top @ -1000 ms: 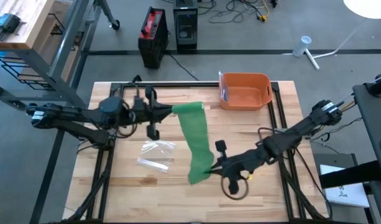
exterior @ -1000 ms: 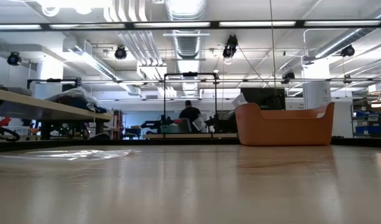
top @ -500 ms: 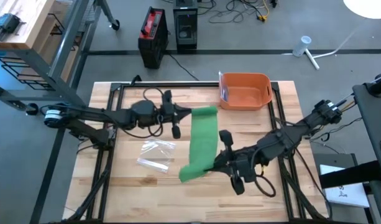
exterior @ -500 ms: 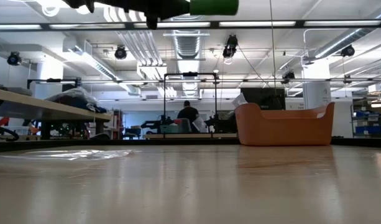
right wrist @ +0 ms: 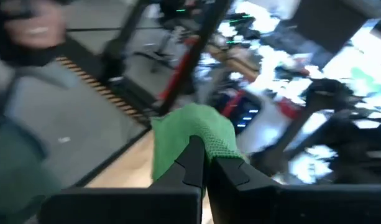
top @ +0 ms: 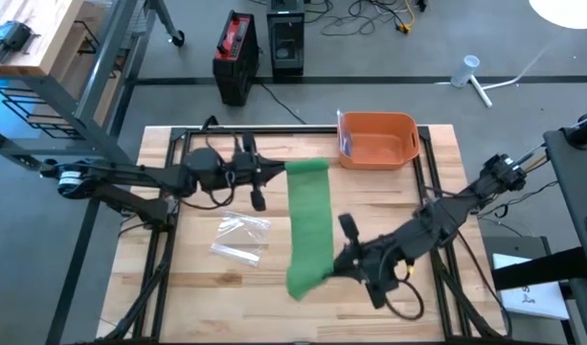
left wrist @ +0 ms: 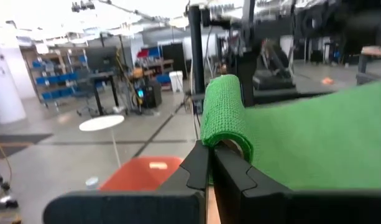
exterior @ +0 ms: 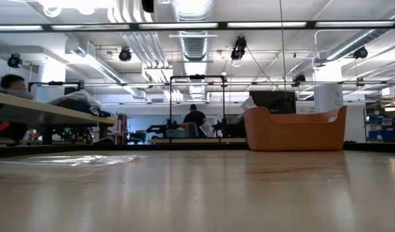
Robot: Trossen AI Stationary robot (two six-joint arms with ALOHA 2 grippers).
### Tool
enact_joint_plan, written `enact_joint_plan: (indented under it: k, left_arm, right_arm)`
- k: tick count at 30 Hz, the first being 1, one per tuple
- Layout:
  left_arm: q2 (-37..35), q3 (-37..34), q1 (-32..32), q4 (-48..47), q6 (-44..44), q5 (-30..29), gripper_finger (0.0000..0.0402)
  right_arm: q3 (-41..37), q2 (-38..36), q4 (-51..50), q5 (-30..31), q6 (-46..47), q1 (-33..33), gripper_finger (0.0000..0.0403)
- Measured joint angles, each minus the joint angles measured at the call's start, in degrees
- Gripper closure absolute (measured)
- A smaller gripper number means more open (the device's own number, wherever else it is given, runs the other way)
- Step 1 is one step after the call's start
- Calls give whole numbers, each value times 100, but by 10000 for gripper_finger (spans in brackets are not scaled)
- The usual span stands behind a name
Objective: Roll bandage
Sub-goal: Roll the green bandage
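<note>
I see my left gripper clamped on the green bandage's rolled end, my right gripper pinching its loose end.

orange bin: table's far edge | clear plastic wrapper: table's left-middle

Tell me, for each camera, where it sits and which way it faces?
High: above the table, facing down; both arms stretch the bandage between them.
Low: at tabletop height, facing the bin and room; no arm clearly shows.
Left wrist: on the left arm, facing forward; left fingers shut on the bandage's roll end.
Right wrist: on the right arm; right fingers shut on the loose end.
High and both wrist views share the bandage.
</note>
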Motion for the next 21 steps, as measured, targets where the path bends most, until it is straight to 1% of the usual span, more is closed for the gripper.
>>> enact_joint_plan:
  k: [5, 11, 14, 17, 21]
  left_arm:
    - [-413, -13, 0, -131, 178, 25, 401]
    - [-699, -97, -2, -128, 174, 477, 401]
    - [-774, -149, 0, -107, 176, 495, 401]
    - [-802, -257, 16, -127, 374, 483, 401]
    - [-742, -498, 20, -106, 891, 463, 401]
  right_arm:
    - [-6, 194, 137, -117, -37, 141, 403]
    - [-7, 399, 209, -128, 4, 154, 403]
    - [-11, 478, 236, -137, -29, 154, 403]
    - [-11, 496, 464, -145, -93, 152, 403]
    - [-11, 488, 1303, -126, -129, 138, 403]
